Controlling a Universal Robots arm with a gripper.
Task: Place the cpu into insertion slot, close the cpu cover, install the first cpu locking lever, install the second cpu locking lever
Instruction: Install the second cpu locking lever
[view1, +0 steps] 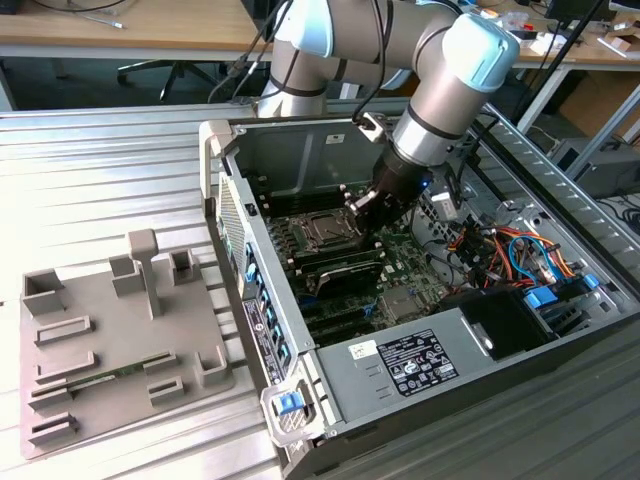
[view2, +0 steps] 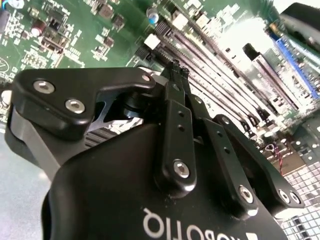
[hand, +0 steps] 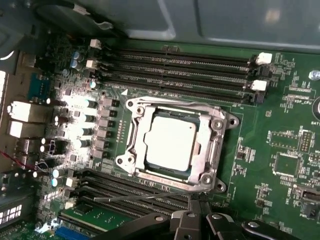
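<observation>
Beside the cpu cover lying over the cpu, gripper fingers pressed together, empty.

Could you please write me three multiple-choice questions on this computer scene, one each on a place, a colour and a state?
1. Where is the cpu?
A. in its socket
B. on the grey tray
C. in the gripper

2. What colour is the motherboard?
A. red
B. green
C. white

3. How does the cpu cover lie?
A. raised upright
B. removed
C. flat around the chip

Answers:
1 A, it sits inside the socket frame.
2 B, the board is green in both wrist views.
3 C, the silvery frame lies flat around the cpu, with the gripper beside the socket.
</observation>
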